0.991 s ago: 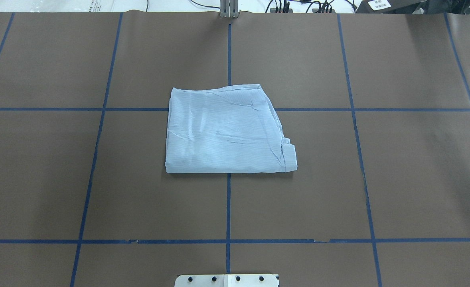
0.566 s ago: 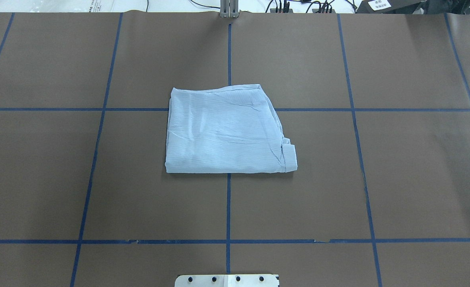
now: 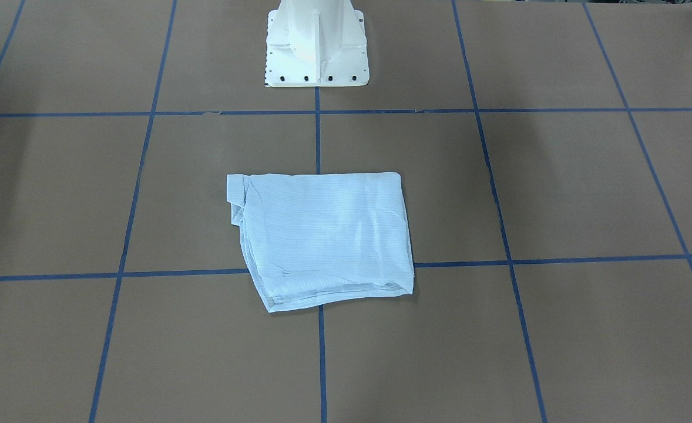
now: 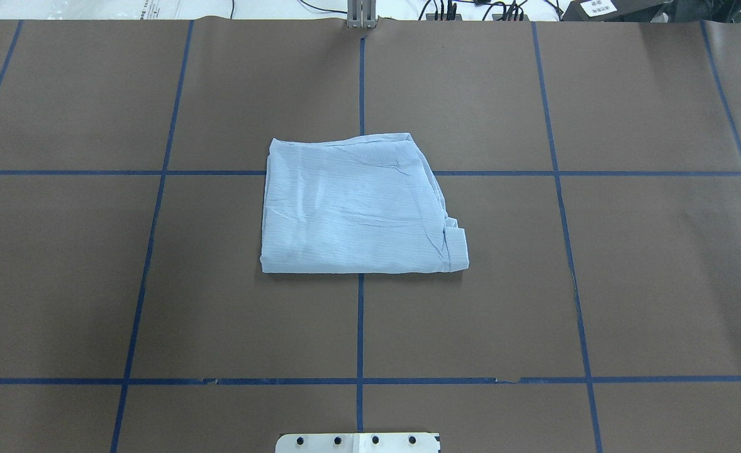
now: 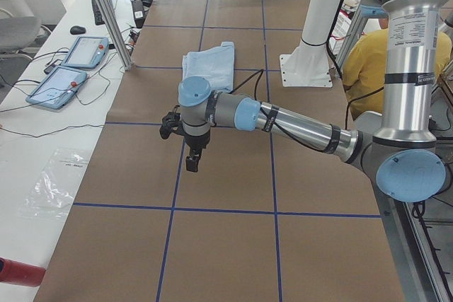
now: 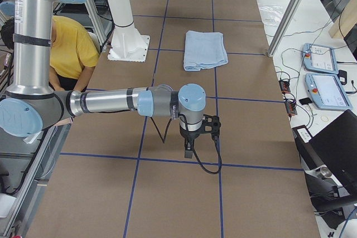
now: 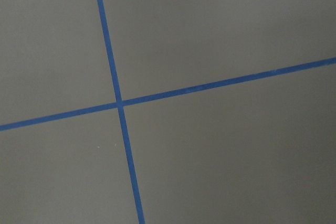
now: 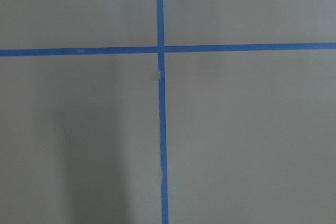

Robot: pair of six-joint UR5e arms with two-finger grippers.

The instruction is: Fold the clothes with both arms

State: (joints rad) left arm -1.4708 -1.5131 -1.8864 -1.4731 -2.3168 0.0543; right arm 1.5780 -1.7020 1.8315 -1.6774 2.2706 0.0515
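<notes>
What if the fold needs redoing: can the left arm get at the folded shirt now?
Probably yes: the left gripper hangs over bare table, apart from the folded shirt, and nothing lies between them.

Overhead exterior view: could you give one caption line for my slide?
Folded light blue shirt lying at the middle of the brown table, across its blue grid lines.

Seen only from the tabletop's (image 5: 226, 259) ends, your left gripper (image 5: 192, 160) and right gripper (image 6: 189, 150) are too small to judge; the overhead view's edge crops the white pedestal (image 4: 358, 443).
</notes>
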